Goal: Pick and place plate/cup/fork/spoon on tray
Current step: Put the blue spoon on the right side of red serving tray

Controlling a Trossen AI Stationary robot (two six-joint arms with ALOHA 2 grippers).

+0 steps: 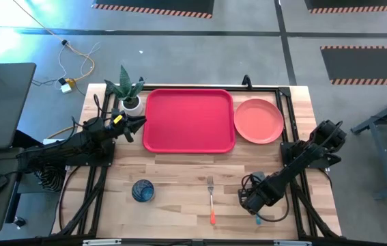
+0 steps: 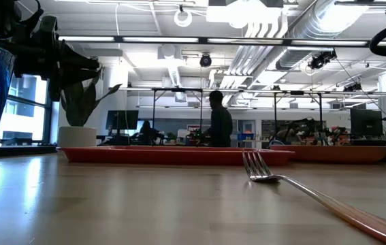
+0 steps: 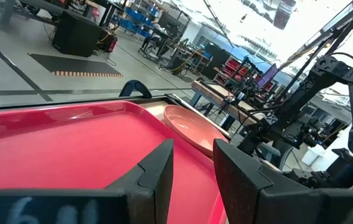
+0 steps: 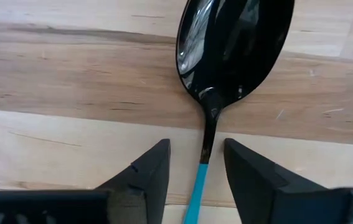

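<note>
Worktop (image 1: 179, 198): light wood, carrying all items.

Tray (image 1: 189, 120): red, at the far middle of the worktop, nothing on it.

Plate (image 1: 258, 121): coral, on the wood just beside the tray's right edge, not yet on it.

Cup (image 1: 142, 190): blue tumbler, near-left, upright, well apart from the tray.

Fork (image 1: 211, 199): orange-red handle, near-centre, tines pointing toward the tray.

Spoon (image 4: 226, 59): lying on the wood at near right, under the right gripper; its teal handle runs between the fingers.

Right gripper (image 4: 196, 163): low over the spoon's neck, fingers narrowly parted, one on each side of the handle, not yet closed on it.

Left gripper (image 3: 192, 163): waits at the tray's left edge beside a potted plant (image 1: 127, 90), fingers narrowly parted, holding nothing.

Step in hand, as judged: grasping the spoon. To do it well, keep the handle centred in the gap, settle until the fingers meet the wood, close squarely across the slim neck, and lift level so the heavy bowl does not pivot.
</note>
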